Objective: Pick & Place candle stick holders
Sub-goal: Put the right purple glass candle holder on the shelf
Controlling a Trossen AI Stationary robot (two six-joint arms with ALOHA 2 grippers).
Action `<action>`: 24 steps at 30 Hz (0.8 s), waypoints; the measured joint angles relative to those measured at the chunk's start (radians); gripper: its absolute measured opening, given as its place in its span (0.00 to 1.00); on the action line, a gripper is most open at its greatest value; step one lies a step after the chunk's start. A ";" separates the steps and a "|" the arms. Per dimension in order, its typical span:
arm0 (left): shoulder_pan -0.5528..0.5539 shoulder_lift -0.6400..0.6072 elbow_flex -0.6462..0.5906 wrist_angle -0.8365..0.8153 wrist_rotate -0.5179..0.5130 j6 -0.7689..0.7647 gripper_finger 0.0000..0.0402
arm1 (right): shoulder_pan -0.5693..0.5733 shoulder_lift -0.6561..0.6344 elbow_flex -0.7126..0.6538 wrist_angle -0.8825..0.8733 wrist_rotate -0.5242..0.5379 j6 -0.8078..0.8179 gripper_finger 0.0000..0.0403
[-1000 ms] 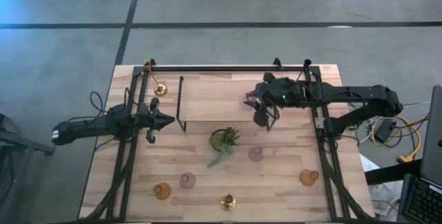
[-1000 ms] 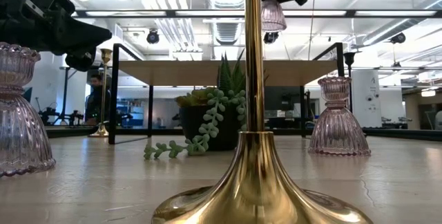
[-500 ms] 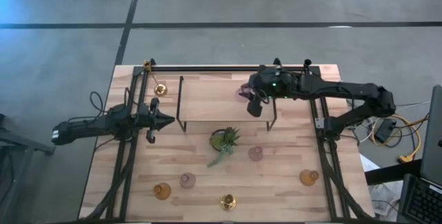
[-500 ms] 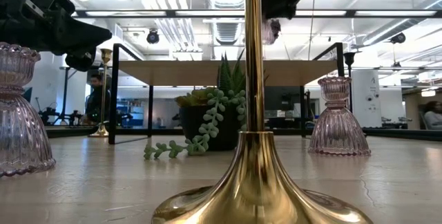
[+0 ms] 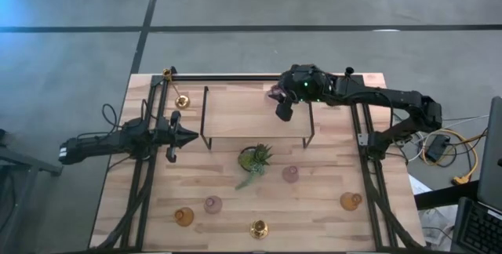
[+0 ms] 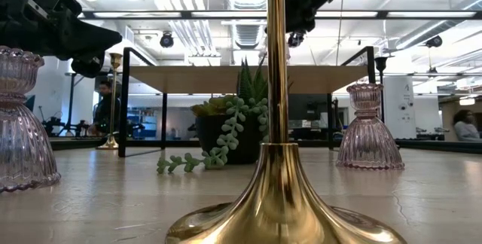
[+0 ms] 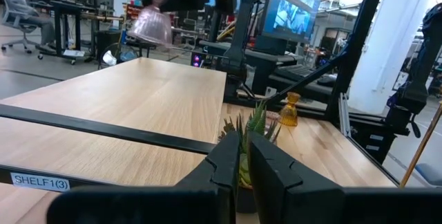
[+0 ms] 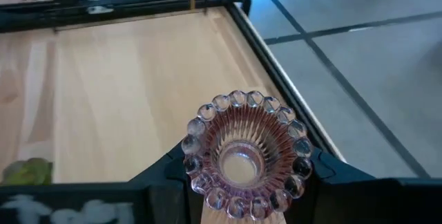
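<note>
**Visitor:** What is your right claw doing up over the shelf?

**Robot:** My right gripper (image 8: 242, 182) is clenched on a pale pink glass candle holder (image 8: 243, 153), fingers on either side of its ribbed body with the cup mouth facing my wrist camera. I hold it above the raised wooden shelf (image 5: 255, 113), near the far edge, because I judge the shelf top is where it belongs. It is not yet touching the board.

**Visitor:** And the left one?

**Robot:** My left gripper (image 7: 242, 160) waits at the left side of the table, fingers pressed together, grasping nothing, pointed at the shelf's side so it stays out of the way.

**Visitor:** Where are the others?

**Robot:** On the table in front of the shelf: two pink holders (image 5: 291, 174), two amber ones (image 5: 350, 201) and a brass holder (image 5: 258, 228), spread around the potted succulent (image 5: 255, 158). Another brass holder (image 5: 182, 101) stands in the far left corner.
</note>
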 joint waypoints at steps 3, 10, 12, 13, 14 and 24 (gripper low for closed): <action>0.000 0.000 0.000 0.000 0.000 0.000 0.09 | -0.022 0.001 0.003 -0.001 -0.019 0.006 0.31; 0.000 0.000 0.000 0.000 0.000 0.000 0.09 | -0.066 0.023 0.004 0.021 -0.087 0.018 0.31; 0.000 0.000 0.000 0.000 0.000 0.000 0.09 | -0.081 0.045 0.007 0.022 -0.089 0.015 0.31; 0.000 0.000 0.000 0.000 0.000 0.000 0.09 | -0.087 0.058 0.010 0.022 -0.092 0.016 0.31; 0.000 0.000 0.000 0.000 0.000 0.000 0.09 | -0.095 0.069 0.011 0.022 -0.099 0.019 0.31; 0.000 0.000 0.000 0.000 0.000 0.000 0.09 | -0.137 0.090 0.008 0.008 -0.148 0.023 0.31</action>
